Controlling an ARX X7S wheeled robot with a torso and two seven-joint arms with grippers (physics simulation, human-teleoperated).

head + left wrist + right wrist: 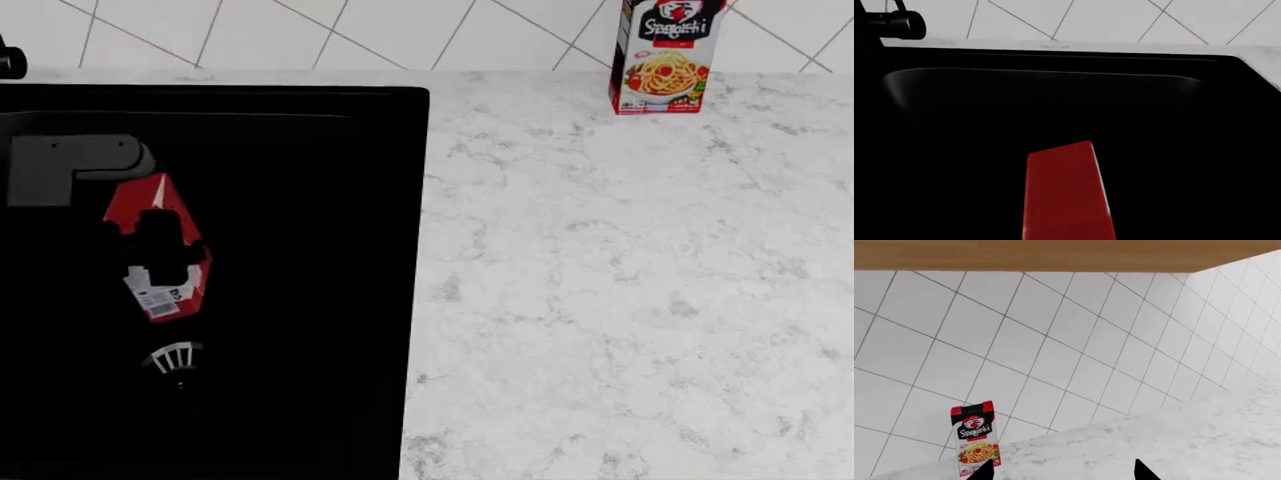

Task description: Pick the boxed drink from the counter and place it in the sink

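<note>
— What does the head view catch that the wrists miss?
— The left gripper [160,250] over the sink [307,300], clamped on the red carton [167,290] with its white barcode panel, drain grate [174,357] just below.
— And right?
— Right gripper [1062,471] tips apart, facing the spaghetti box [975,439] on the counter [1174,440].

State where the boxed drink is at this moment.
In the head view the boxed drink is over the black sink at the left, above the silver drain grate, with the left gripper around it.
</note>
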